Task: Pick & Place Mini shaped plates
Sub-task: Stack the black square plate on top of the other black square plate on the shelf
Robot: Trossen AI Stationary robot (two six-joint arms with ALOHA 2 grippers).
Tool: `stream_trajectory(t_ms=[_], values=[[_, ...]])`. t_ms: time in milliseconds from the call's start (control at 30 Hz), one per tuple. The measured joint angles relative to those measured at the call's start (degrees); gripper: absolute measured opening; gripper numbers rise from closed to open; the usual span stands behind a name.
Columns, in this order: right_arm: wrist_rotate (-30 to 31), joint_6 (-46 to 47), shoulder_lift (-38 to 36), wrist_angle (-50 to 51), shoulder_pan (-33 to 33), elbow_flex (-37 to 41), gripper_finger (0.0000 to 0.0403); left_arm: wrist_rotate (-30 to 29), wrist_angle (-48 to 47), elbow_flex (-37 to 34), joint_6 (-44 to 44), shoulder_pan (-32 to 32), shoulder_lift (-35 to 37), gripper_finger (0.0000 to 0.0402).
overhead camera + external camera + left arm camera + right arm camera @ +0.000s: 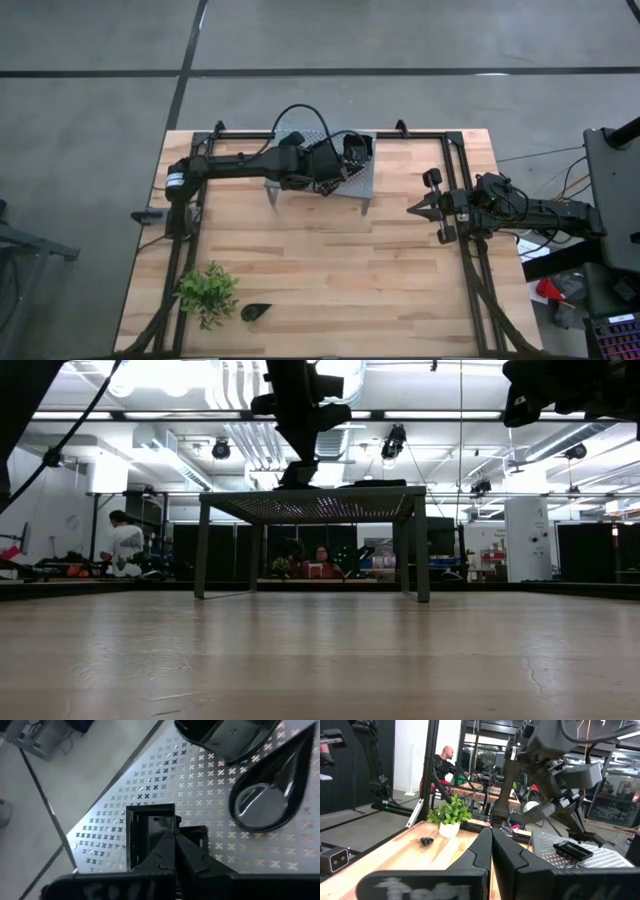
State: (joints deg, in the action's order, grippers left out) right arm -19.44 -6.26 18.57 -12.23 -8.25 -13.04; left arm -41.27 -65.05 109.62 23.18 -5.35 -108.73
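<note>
Glossy black teardrop plate [270, 795] and a square black plate [145, 832] sit on the grey rack [150, 780]. Left hand [175, 840] is closed over the square plate; whether it grips it cannot be told. Right hand [415, 208], near the table's right edge, is closed and empty.

The left gripper's [172, 837] two dark fingers meet at their tips, closed together just over a small square black dish [145, 837] with raised walls that lies on the grey perforated metal rack [150, 780]. Whether the fingertips pinch the dish's near wall or only touch it cannot be told. The rack's surface is pierced with rows of small cross-shaped holes that catch the light. Close to the square dish sits a glossy black teardrop-shaped plate [272, 790], its round bowl reflecting light and its point aimed away from the gripper. Just beside it, a larger black dish [225, 735] is cut off by the frame edge. Beyond the rack's edge lies grey floor [60, 795] crossed by a dark line.
</note>
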Motion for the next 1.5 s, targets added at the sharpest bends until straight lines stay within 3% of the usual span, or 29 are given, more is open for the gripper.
stream_trajectory(t_ms=[933,1500], values=[[0.0,-0.16,0.0,0.0,-0.02,0.0,0.0008,0.39,-0.16,-0.26,-3.76,-0.02,-0.42,0.0002],[0.02,-0.17,0.0,0.0,0.0,0.0,0.0008,1.67,-3.86,0.3,-1.41,1.02,-0.33,0.0109]])
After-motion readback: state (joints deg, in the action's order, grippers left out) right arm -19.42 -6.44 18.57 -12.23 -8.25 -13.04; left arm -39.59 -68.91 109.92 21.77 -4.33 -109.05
